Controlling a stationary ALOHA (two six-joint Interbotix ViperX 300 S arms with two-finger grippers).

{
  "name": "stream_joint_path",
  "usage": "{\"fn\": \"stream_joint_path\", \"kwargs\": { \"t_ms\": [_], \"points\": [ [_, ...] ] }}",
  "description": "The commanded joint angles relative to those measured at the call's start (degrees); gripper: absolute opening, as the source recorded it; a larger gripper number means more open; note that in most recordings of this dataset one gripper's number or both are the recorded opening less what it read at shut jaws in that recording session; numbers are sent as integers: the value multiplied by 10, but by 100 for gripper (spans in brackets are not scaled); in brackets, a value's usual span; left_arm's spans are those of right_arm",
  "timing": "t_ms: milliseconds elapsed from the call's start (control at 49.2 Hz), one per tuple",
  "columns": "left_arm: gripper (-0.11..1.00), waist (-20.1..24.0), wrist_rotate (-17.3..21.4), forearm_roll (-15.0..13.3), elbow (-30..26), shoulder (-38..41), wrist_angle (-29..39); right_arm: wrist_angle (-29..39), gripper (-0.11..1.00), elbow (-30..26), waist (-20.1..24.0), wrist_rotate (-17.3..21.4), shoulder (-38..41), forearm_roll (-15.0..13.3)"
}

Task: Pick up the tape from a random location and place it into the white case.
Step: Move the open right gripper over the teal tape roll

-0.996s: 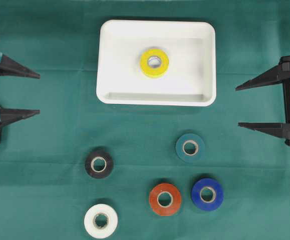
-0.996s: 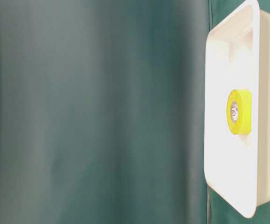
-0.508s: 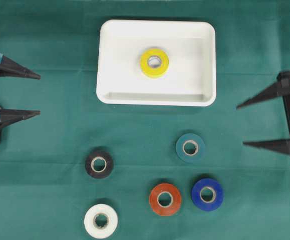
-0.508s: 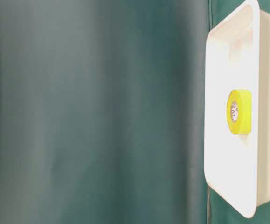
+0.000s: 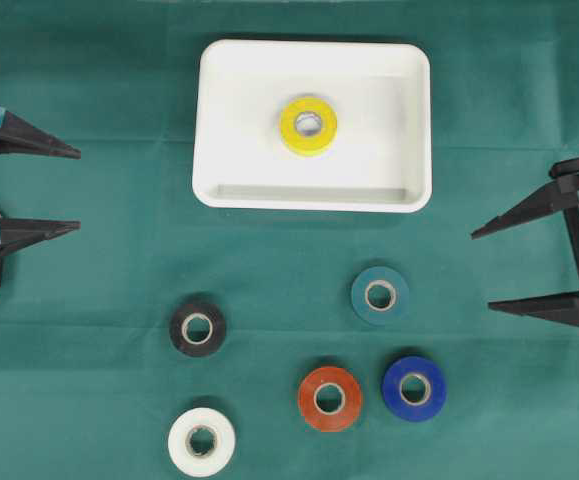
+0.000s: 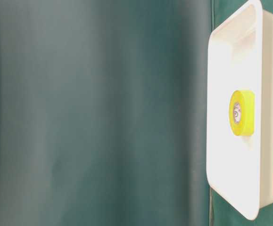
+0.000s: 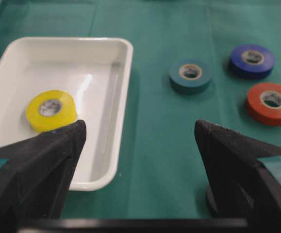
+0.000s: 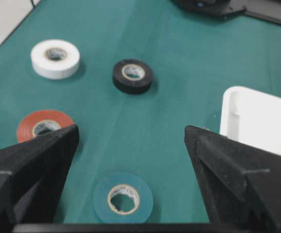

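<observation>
1. My right hand (image 5: 484, 270) hangs at the right edge of the tabletop (image 5: 89, 400), its two black fingers spread wide and pointing inward, with nothing between them and nothing touched.
2. My left hand (image 5: 77, 190) sits at the left edge, likewise spread wide and holding nothing.
3. Nearest my right hand is the teal tape (image 5: 380, 295), flat on the green cloth, inward from the lower finger. In the right wrist view it lies just below the gap between the fingers.
4. The blue tape (image 5: 414, 388) and the red tape (image 5: 330, 398) lie near each other but not touching, both toward the front edge beyond the teal roll.
5. The black tape (image 5: 197, 329) and the white tape (image 5: 201, 441) lie farther toward the left side, apart from each other.
6. That makes five loose rolls on the cloth, one of each colour.
7. The white case (image 5: 219, 120) stands at the far middle of the tabletop, between my two hands and well apart from both.
8. One yellow tape (image 5: 308, 125) lies flat inside the case, near its centre, clear of the rim.
</observation>
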Motion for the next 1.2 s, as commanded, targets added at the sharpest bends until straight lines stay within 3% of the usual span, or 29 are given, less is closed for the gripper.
{"fn": "stream_joint_path", "kwargs": {
  "t_ms": [0, 407, 874, 1017, 1179],
  "points": [
    [94, -1, -1, -2, -7, 4, -5, -15, 90, -24, 0, 2, 25, 1],
    [94, -1, -2, -1, -6, 7, -5, -30, 90, -90, 0, 1, 127, -1],
    [94, -1, -2, -2, -5, 8, -3, -30, 90, -112, 0, 2, 153, 0],
    [94, -1, -2, -2, -6, 8, -2, 1, 90, -122, 1, 4, 156, 5],
    [94, -1, -2, -1, -6, 8, 0, 101, 90, -164, 1, 24, 182, 9]
  ]
}}
